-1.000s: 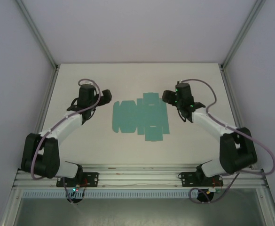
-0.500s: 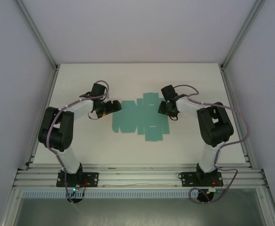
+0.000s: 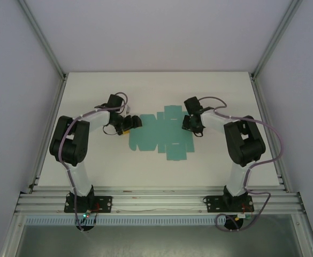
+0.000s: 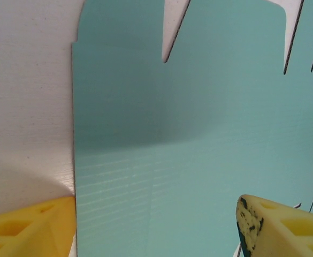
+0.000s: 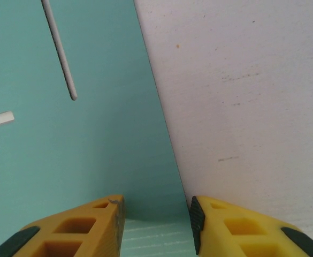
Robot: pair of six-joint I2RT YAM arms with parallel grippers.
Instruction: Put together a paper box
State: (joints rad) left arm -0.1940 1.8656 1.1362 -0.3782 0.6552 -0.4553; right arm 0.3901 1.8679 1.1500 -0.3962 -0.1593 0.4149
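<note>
The paper box (image 3: 159, 135) lies flat in the middle of the table as a teal-green die-cut sheet with flaps and slits. My left gripper (image 3: 132, 123) hangs low over its left edge, open. In the left wrist view the sheet (image 4: 199, 139) spreads between the two yellow fingers (image 4: 30, 227), one off the card and one over it. My right gripper (image 3: 188, 124) is at the sheet's right edge. Its jaws stand partly open in the right wrist view, with the sheet's edge (image 5: 161, 134) running between the fingertips (image 5: 196, 222).
The white table (image 3: 92, 160) is walled by grey panels and aluminium posts at left, right and back. The arms' bases sit on the rail (image 3: 156, 201) at the near edge. Bare tabletop (image 5: 252, 107) lies right of the sheet.
Both arms have swung in and down to the sheet's edges. The left gripper moved right onto the left edge. Both grippers' jaws have narrowed, the right more.
</note>
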